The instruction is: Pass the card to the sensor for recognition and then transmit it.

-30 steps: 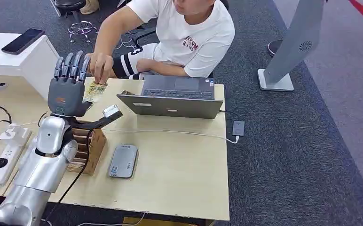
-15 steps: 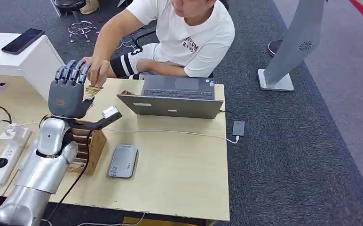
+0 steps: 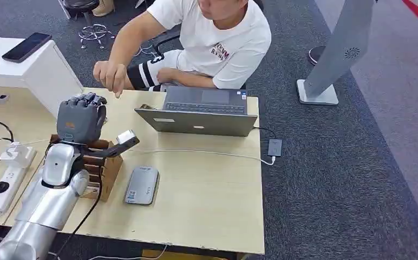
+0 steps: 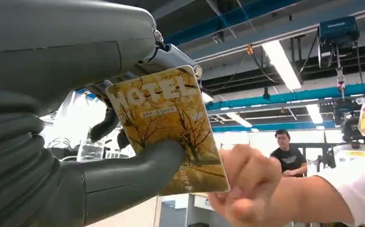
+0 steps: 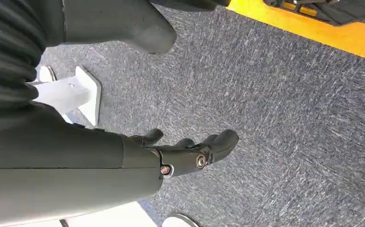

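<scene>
My left hand point(image 3: 81, 119) is raised above the left end of the wooden table point(image 3: 207, 200), its fingers curled over. The left wrist view shows this hand point(image 4: 53, 123) pinching a yellow-brown card point(image 4: 171, 127) printed "HOTEL" between the thumb and the fingers. A person's hand point(image 4: 247, 182) is right beside the card's lower corner; in the head view that hand point(image 3: 109, 76) hovers just beyond mine. The grey card sensor point(image 3: 142, 185) lies flat on the table, nearer to me than my hand. My right hand point(image 5: 190, 151) hangs over grey carpet and holds nothing.
A wooden holder point(image 3: 103, 165) stands under my left forearm. An open laptop point(image 3: 207, 111) faces the seated person point(image 3: 217, 38), with a white cable running to a hub point(image 3: 274, 146). A power strip point(image 3: 6, 179) lies at the left edge. A white stand point(image 3: 331, 59) is on the floor.
My left hand's fingers have closed on the card and the hand has dropped lower. The person's hand is still right beside the card.
</scene>
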Tool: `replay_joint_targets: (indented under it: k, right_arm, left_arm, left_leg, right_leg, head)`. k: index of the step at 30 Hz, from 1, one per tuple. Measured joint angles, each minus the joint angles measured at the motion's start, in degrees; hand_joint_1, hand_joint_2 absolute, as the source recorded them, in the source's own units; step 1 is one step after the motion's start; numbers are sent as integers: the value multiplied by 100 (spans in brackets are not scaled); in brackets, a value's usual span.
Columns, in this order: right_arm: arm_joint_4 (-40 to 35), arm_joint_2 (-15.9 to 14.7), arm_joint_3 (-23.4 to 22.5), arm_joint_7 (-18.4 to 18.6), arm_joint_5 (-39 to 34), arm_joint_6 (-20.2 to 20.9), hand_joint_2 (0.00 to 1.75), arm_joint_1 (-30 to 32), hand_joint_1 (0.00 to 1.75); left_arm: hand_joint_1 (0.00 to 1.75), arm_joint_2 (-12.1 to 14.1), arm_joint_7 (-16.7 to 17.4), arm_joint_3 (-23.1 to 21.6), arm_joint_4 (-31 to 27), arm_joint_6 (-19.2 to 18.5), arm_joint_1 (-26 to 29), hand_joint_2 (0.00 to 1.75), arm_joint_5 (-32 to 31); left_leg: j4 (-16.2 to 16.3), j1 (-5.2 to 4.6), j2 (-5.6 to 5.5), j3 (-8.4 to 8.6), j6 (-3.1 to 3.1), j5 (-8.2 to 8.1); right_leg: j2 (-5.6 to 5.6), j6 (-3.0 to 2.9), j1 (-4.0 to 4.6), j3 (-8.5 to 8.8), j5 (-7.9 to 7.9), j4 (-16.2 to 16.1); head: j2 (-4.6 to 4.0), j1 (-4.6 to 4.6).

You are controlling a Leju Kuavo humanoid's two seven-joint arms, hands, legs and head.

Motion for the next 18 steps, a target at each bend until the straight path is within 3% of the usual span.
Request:
replay_joint_targets:
  k: [7,18]
  right_arm:
    - [0,2,52,79,28,-31,175,5,0]
    - [2,9,59,57,81,-171,175,74,0]
  left_arm:
    - [175,0,-146,0,-72,53,341,175,133]
    - [175,-92,-304,0,-842,-186,1051,175,118]
  left_leg:
    - [0,0,1,0,0,0]
    - [0,0,1,-2,-1,-3]
  right_leg:
    - [1,0,0,0,0,0]
    - [1,-1,0,-4,-2,-2]
  head:
    - [2,0]
    - [0,0]
